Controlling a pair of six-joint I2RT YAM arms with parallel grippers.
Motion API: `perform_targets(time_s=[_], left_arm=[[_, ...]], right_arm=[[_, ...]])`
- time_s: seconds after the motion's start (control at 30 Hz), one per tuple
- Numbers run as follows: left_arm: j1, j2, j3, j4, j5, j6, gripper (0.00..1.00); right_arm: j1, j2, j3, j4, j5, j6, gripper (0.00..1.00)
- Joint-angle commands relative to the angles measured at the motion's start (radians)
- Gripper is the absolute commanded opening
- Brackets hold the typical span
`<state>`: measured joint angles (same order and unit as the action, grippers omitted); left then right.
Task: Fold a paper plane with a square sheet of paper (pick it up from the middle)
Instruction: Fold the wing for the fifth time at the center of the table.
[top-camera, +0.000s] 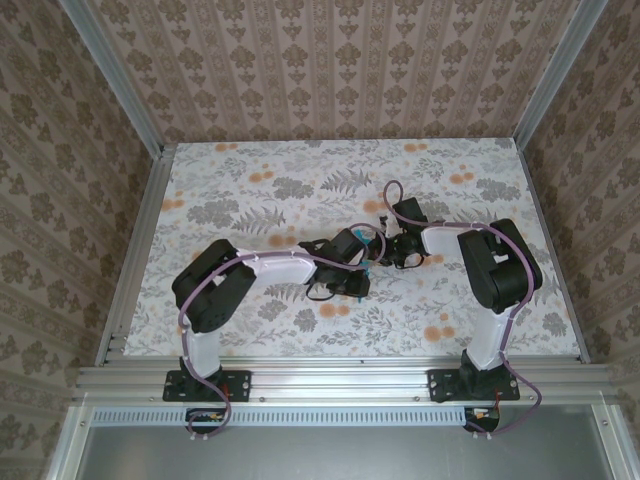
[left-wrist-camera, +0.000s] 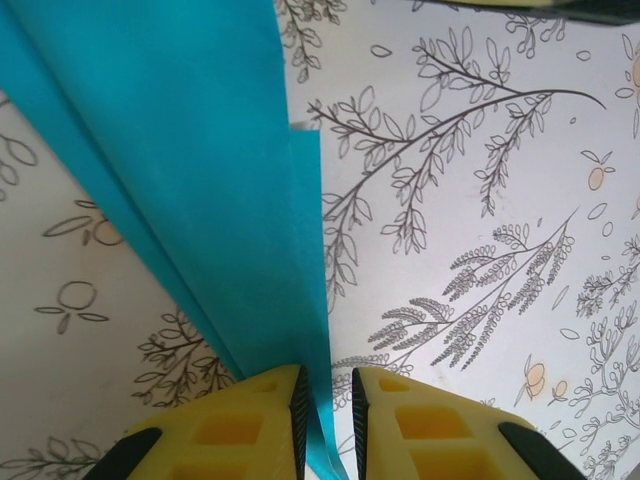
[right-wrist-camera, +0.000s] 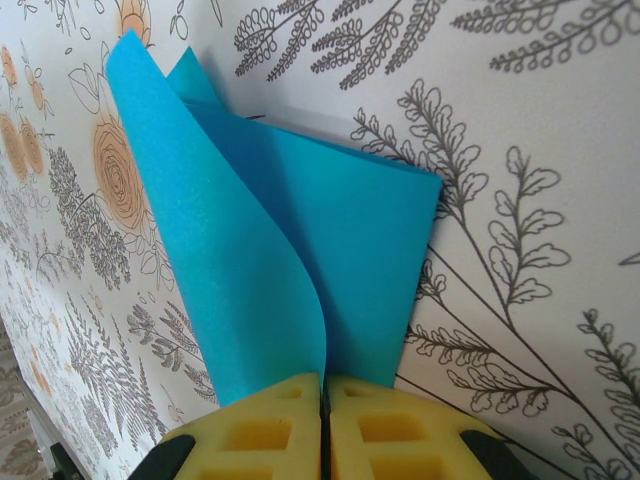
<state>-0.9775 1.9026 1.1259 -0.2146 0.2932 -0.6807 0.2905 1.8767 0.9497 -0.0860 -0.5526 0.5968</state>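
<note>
The square sheet of paper (right-wrist-camera: 330, 230) rests on the middle of the table (top-camera: 250, 180), held by the right gripper only. It is thin, matte, bright teal paper, plain on both faces. In the right wrist view it is doubled over: one layer lies fairly flat with a sharp corner pointing away over the table, and the other bows outward in a soft curl up to a pointed tip. In the left wrist view it fans out from the fingers as a long, tapering band with a straight crease down its length.

The right gripper (right-wrist-camera: 322, 425) is clamped on the sheet's lower edge, its yellow foam-like fingers (right-wrist-camera: 265, 435) pressed together with the paper pinched in the seam. The left gripper (left-wrist-camera: 328, 425) has its jaws drawn nearly together with the sheet running through the slim gap. A sliver of table shows beside the paper there, so the pads do not yet pinch it.

From above, the left arm (top-camera: 290, 265) reaches in from the table's near left, elbow raised and forearm stretched towards the table's centre. The right arm (top-camera: 455, 238) bends in from the near right, so the two wrists meet almost head-on over the table's centre.

The table wears a smooth white cloth printed with grey ferns and orange flowers
</note>
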Motion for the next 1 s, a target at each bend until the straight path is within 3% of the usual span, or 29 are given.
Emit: perform_targets(time_s=[0.0,0.67,0.97], left_arm=[[-0.047,-0.017,-0.031,-0.084,0.057,-0.019,0.23],[-0.1,-0.041,-0.068,-0.093,0.049,-0.048,0.2],[-0.029,-0.206,-0.066,-0.032,-0.075,-0.048,0.2]], right_arm=[[-0.006,0.087,-0.029,-0.084,0.199,-0.02,0.1],[-0.007,0.085,-0.032,-0.08,0.203,-0.015,0.1],[-0.005,0.082,-0.028,-0.082,0.2,-0.012,0.1]])
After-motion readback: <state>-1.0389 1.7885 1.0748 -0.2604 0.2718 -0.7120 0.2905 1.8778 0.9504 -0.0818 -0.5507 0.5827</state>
